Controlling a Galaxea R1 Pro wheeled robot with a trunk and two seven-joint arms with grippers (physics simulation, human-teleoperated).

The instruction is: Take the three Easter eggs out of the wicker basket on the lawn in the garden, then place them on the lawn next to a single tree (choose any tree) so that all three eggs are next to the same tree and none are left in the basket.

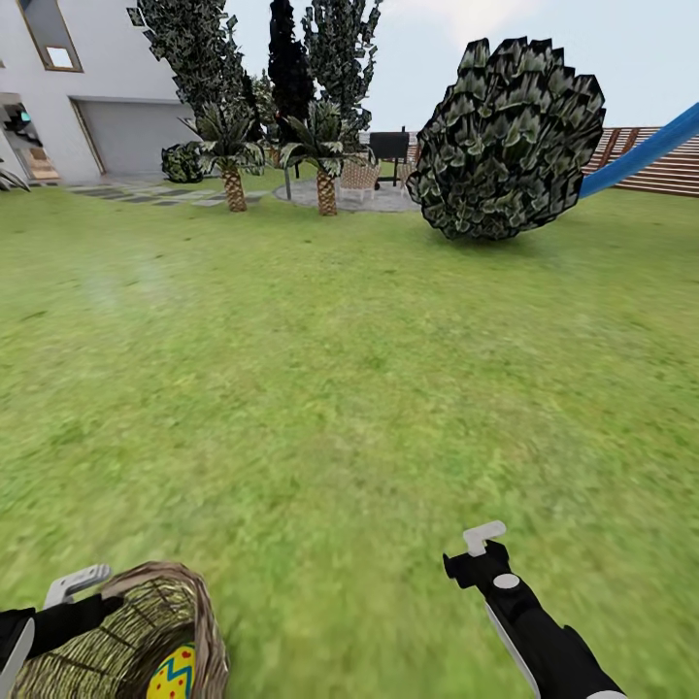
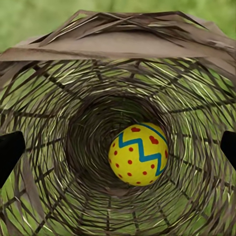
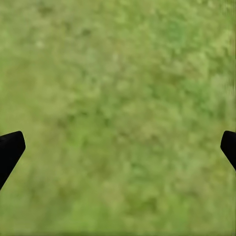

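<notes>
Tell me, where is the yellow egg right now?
The egg lies inside the wicker basket, at the bottom left of the head view beside the left gripper. The left wrist view looks straight into the basket at it.

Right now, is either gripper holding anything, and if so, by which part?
The right gripper hangs over bare lawn, holding nothing. The left gripper is at the wicker basket rim, looking in at one Easter egg; whether it grips cannot be told.
</notes>
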